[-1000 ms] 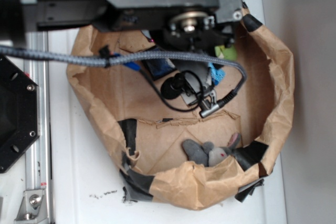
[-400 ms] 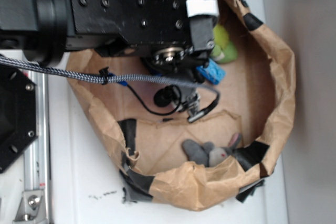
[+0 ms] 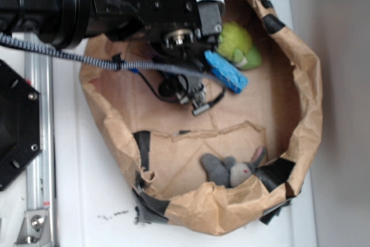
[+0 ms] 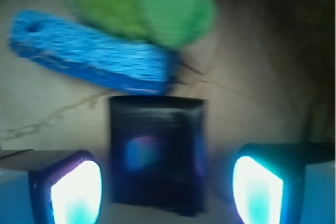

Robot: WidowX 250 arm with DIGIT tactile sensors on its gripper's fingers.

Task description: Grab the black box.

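From my wrist camera the black box point(image 4: 156, 153) fills the lower middle of the view: a small, flat, square thing with a glossy dark surface that throws back a bluish-purple sheen, its edges slightly raised. It lies flat on brown paper, one edge facing me, more or less square to the view. The picture is blurred, so I cannot read any finer texture. In the exterior view I cannot see it; the arm hides it.

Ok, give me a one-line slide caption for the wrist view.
Open pincer straddling the black box, with the blue sponge and a green plush toy just beyond.
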